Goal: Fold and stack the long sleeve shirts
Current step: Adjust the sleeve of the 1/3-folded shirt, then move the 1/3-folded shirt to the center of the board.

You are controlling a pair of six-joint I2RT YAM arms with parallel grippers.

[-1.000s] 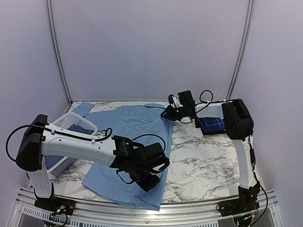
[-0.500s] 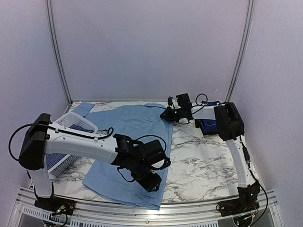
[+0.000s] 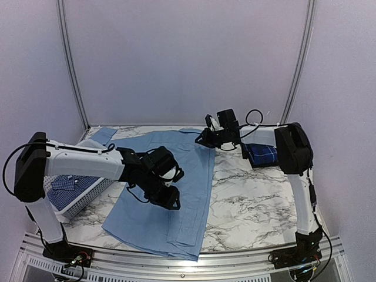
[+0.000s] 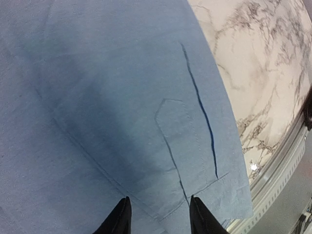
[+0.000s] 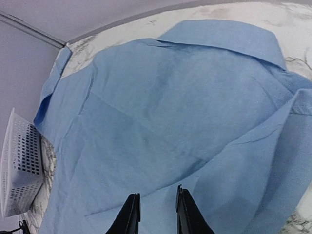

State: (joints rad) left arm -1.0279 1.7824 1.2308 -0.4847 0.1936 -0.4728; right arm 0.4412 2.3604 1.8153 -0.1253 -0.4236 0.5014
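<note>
Blue shirt (image 3: 170, 155) lies flat beneath the spread left claw (image 4: 158, 207); of the right claw (image 5: 156, 197) I cannot tell.

The table (image 3: 258, 194) is overlooked from above and behind; the light blue shirt (image 3: 170, 158) is viewed closely beneath both wrist cameras.

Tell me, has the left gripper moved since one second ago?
Yes. In the top view the left gripper has moved away from the near rail, farther up the light blue shirt and leftward.
</note>
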